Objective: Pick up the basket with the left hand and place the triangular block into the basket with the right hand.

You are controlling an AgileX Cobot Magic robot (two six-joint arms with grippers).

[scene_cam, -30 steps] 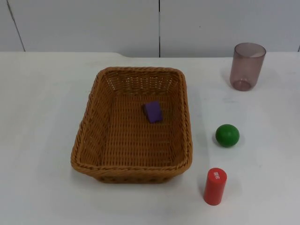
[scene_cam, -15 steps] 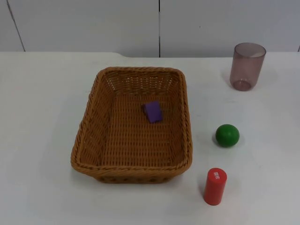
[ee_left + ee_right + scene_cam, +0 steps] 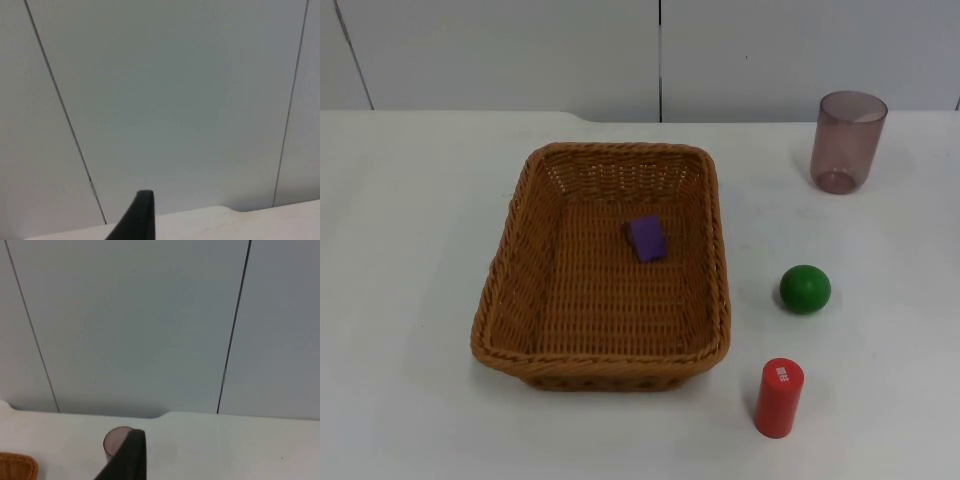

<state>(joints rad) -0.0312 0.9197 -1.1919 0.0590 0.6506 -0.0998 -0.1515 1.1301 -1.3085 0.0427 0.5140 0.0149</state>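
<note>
Nothing's moved since a second ago: block (image 3: 647,239) sits in the basket (image 3: 510,260), both claws (image 3: 137,220) (image 3: 127,457) face the wall, can't tell their state.

Left end effector (image 3: 136,220), right end effector (image 3: 127,457) raised

One small label, too small to read.
The red cylinder (image 3: 779,397), which stood upright on the tabletop (image 3: 410,250) near the basket's (image 3: 603,268) front right corner, carried a small white mark on its top face; its characters could not be made out. No readable text, brand, number or sign appeared on the basket, the cup (image 3: 847,141), the green ball (image 3: 805,288) or the grey wall (image 3: 520,50).
</note>
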